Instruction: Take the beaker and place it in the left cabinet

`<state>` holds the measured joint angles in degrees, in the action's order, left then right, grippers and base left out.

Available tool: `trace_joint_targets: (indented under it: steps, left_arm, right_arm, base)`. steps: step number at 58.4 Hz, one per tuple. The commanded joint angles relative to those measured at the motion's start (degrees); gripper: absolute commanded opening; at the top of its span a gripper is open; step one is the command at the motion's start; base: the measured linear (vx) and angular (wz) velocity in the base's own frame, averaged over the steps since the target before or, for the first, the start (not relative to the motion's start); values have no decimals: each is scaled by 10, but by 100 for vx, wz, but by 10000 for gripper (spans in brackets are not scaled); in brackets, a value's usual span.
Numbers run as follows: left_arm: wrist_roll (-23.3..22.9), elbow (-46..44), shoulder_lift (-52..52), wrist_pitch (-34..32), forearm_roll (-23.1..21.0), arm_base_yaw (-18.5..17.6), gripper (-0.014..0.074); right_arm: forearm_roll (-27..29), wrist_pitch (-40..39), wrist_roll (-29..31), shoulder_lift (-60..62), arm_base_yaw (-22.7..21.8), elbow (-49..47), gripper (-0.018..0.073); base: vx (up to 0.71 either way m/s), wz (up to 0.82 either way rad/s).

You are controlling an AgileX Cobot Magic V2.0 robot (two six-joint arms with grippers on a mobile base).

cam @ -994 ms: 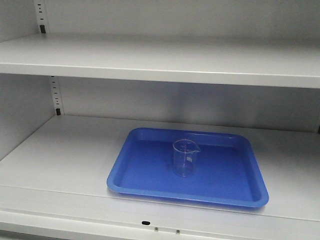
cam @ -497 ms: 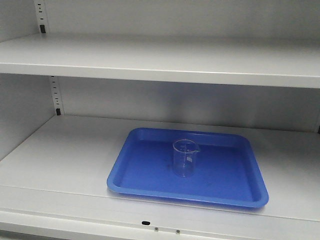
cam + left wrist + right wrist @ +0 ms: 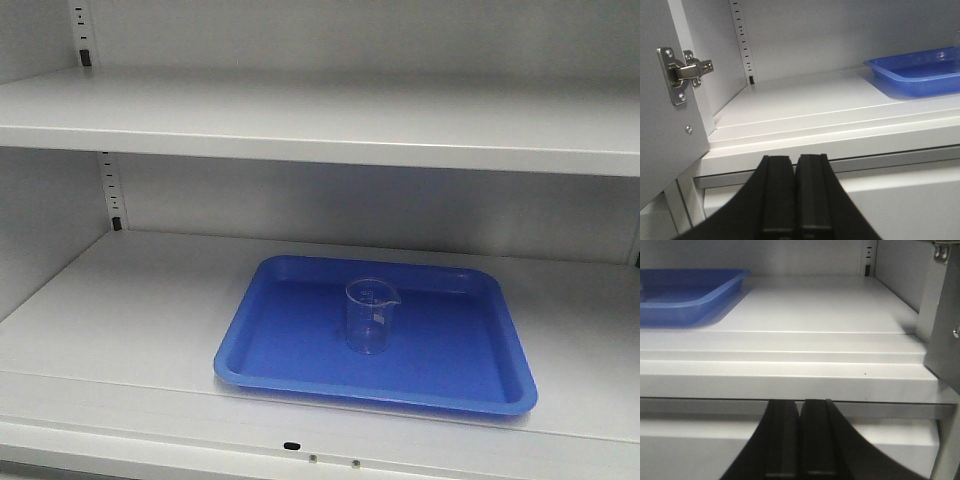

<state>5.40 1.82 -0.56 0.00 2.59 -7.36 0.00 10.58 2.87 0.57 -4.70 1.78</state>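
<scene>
Blue tray (image 3: 440, 350) sits on the lower shelf of the left cabinet (image 3: 140, 300), about at the shelf's centre; bare shelf lies to the tray's left and behind it, the upper shelf well above. The beaker (image 3: 371, 315) stands upright in the tray's middle — long axis vertical, spout toward the right, apart from every rim. Left gripper (image 3: 794, 200) and right gripper (image 3: 800, 445) hang below the shelf's front lip, jaws pressed together, holding nothing. From the left wrist view the beaker is barely a glint — hard to make out.
</scene>
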Motion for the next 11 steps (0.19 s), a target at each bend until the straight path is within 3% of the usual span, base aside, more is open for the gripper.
trace_joint_targets:
  steps: [1, 11]
  left_arm:
    - [-2, 9, -11, -43, -2, 0, 1]
    - [-2, 9, -11, -43, -2, 0, 1]
  right_arm:
    - [0, -52, 4, 9, -3, 3, -6]
    - [0, -52, 4, 9, -3, 3, -6]
  base:
    - [0, 0]
    - [0, 0]
